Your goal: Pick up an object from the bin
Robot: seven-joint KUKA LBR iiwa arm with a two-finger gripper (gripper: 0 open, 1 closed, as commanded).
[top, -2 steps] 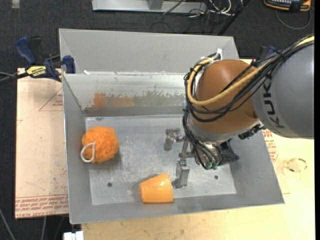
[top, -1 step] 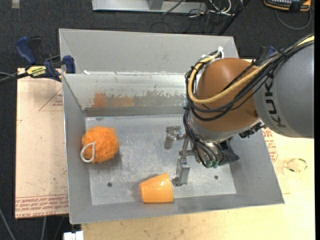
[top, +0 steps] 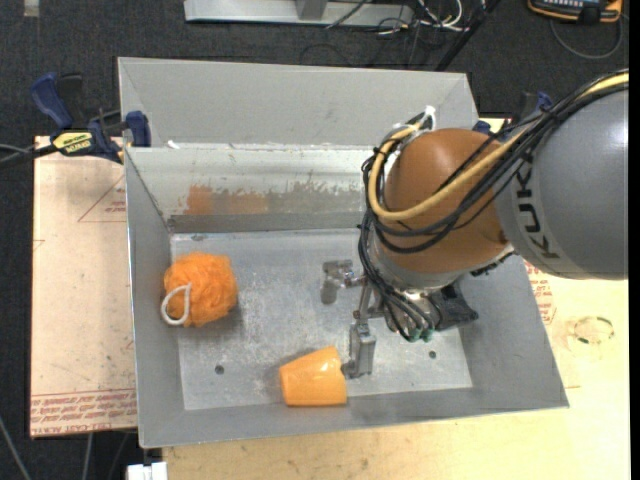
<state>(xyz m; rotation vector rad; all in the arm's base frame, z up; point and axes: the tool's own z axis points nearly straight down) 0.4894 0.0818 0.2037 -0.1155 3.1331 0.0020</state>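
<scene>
My gripper point(top: 349, 316) hangs low over the middle of the bin floor, under the arm's orange cover. It is open, with one fingertip point(top: 336, 279) toward the back and the other point(top: 360, 354) toward the front, and bare floor between them. An orange plastic cup point(top: 312, 379) lies on its side at the bin's front. Its right end sits right beside the front fingertip; whether they touch is unclear. An orange mesh bath sponge point(top: 202, 289) with a white cord loop rests at the left of the floor, well away from the gripper.
The arm and its cables cover the right part of the bin. Sloped grey walls rise on all sides around the flat floor. Open floor lies between the sponge and the gripper.
</scene>
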